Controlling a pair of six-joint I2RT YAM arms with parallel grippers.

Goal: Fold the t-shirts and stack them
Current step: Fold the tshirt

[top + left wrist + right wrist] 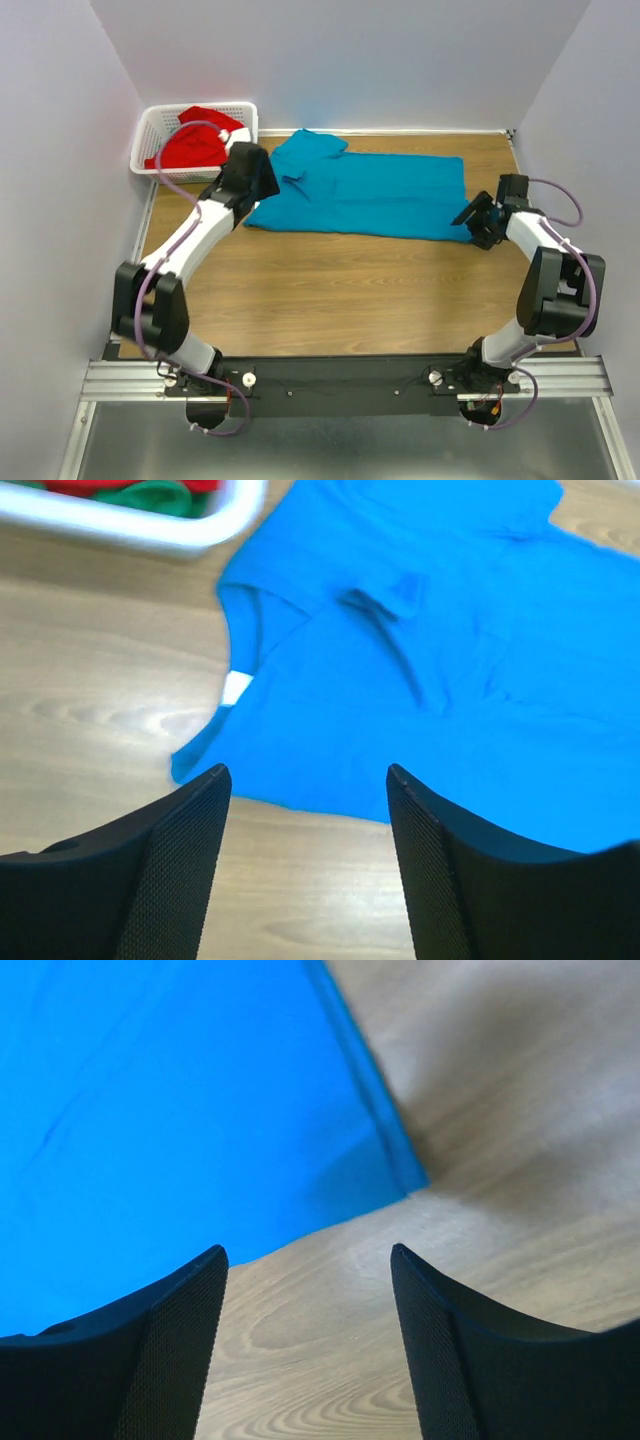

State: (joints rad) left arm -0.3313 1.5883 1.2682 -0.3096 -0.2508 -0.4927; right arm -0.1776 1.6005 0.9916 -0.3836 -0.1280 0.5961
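A teal-blue t-shirt [360, 195] lies spread flat across the far half of the table, folded lengthwise, collar end to the left. The left wrist view shows its collar with a white label [237, 687]. My left gripper [266, 188] hovers at the shirt's [430, 670] near left edge, open [305, 780], with only bare wood between its fingers [185, 865]. At the shirt's near right corner [405, 1175] my right gripper [468, 214] is also open [308, 1260], holding nothing. A bright red t-shirt [195, 146] lies bunched in the basket.
The white lattice basket [150, 125] stands at the far left corner against the wall; its rim [150, 528] shows in the left wrist view, with a bit of green cloth [150, 495] inside. Wooden tabletop [350, 290] stretches between the shirt and the arm bases.
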